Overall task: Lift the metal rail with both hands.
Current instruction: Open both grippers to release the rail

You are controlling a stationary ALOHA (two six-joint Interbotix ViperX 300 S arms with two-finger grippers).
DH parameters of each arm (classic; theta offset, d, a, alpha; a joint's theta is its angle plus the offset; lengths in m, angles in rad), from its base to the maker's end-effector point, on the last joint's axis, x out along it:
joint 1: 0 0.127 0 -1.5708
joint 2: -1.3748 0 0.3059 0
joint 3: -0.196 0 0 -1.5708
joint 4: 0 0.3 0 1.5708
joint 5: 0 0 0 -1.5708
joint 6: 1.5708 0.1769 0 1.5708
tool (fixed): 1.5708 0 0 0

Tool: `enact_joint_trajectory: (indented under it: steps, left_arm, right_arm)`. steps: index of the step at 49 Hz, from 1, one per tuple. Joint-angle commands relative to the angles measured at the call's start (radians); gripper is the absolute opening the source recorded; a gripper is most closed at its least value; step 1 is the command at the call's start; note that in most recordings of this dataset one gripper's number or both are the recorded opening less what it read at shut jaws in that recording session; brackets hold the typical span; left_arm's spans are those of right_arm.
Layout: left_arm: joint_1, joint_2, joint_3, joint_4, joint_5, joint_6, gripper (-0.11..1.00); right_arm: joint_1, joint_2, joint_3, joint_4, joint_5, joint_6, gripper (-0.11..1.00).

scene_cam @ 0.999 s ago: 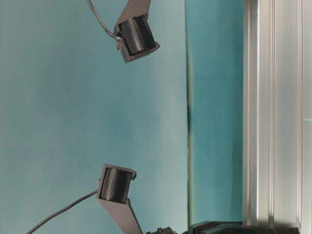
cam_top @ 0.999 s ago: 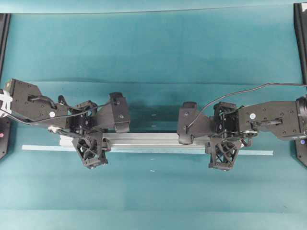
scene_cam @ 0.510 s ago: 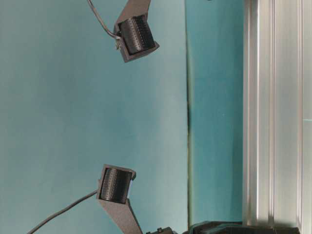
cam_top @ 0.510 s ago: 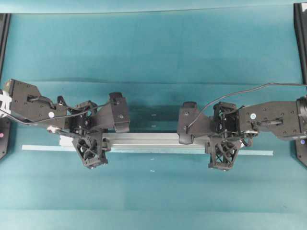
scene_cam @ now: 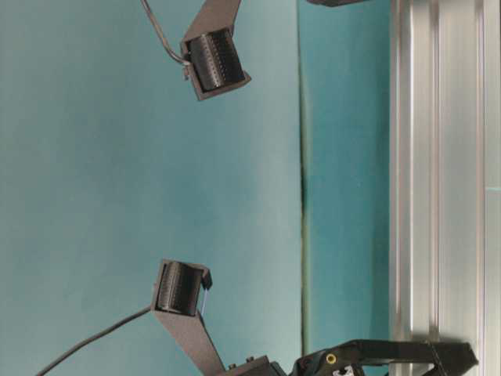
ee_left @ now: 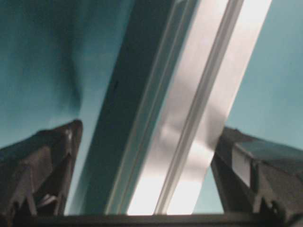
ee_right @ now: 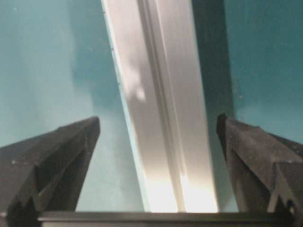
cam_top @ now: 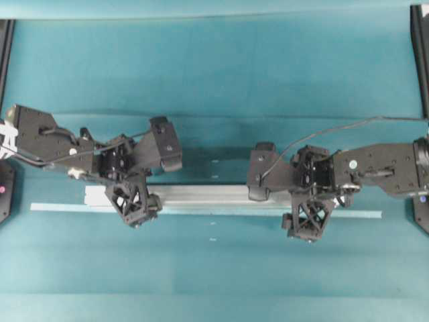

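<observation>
On my left wrist view, the left end effector [ee_left: 147,156] stands wide open, its two fingers [ee_left: 40,165] spread to either side of the metal rail [ee_left: 199,118] with a clear gap showing between the left finger and the bar. It holds nothing. My right wrist view shows the same: the right end effector [ee_right: 158,165] is spread wide, the rail running up between its fingers [ee_right: 52,156] without touching either one.

From overhead, I see the left end effector [cam_top: 137,201] straddling the rail [cam_top: 208,195] near its left end and the right end effector [cam_top: 307,213] straddling it near its right end. The rail lies flat and level across the middle of the bench [cam_top: 214,74], its length running left to right. Just beside its near edge a thin pale tape strip [cam_top: 60,207] runs along the teal bench surface, reaching out past both ends of the rail. Black frame posts [cam_top: 420,54] stand at the bench's side edges.
</observation>
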Motion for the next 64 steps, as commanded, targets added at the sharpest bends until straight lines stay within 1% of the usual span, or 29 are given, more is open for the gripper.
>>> enact_joint_trajectory:
  steps: [1, 14, 23, 34, 42, 46, 56, 64]
  left_arm:
    - [0.000, -0.014, -0.006, 0.003, -0.006, -0.002, 0.92]
    - [-0.014, -0.014, -0.005, 0.003, -0.006, -0.002, 0.92]
    - [-0.025, -0.041, -0.009, 0.003, -0.005, -0.002, 0.92]
    - [-0.031, -0.135, -0.005, 0.003, 0.034, 0.000, 0.92]
    - [-0.031, -0.206, -0.003, 0.003, 0.083, 0.000, 0.92]
    - [-0.035, -0.230, -0.003, 0.003, 0.094, 0.017, 0.92]
    - [-0.043, -0.333, -0.012, 0.003, 0.092, 0.129, 0.92]
    - [-0.043, -0.436, -0.015, 0.003, 0.086, 0.190, 0.92]
  right_arm:
    - [0.005, 0.002, -0.009, 0.003, -0.006, 0.003, 0.99]
    - [0.005, -0.006, -0.011, 0.003, -0.026, 0.002, 0.99]
    - [0.003, -0.046, -0.014, 0.003, -0.038, 0.002, 0.99]
    - [-0.008, -0.147, -0.014, 0.003, -0.041, 0.006, 0.99]
    - [-0.021, -0.207, -0.015, 0.003, -0.060, 0.037, 0.99]
    - [-0.025, -0.236, -0.015, 0.003, -0.066, 0.043, 0.99]
    - [-0.026, -0.334, -0.009, 0.003, -0.109, 0.043, 0.99]
    - [-0.038, -0.451, 0.009, -0.002, -0.173, 0.041, 0.99]
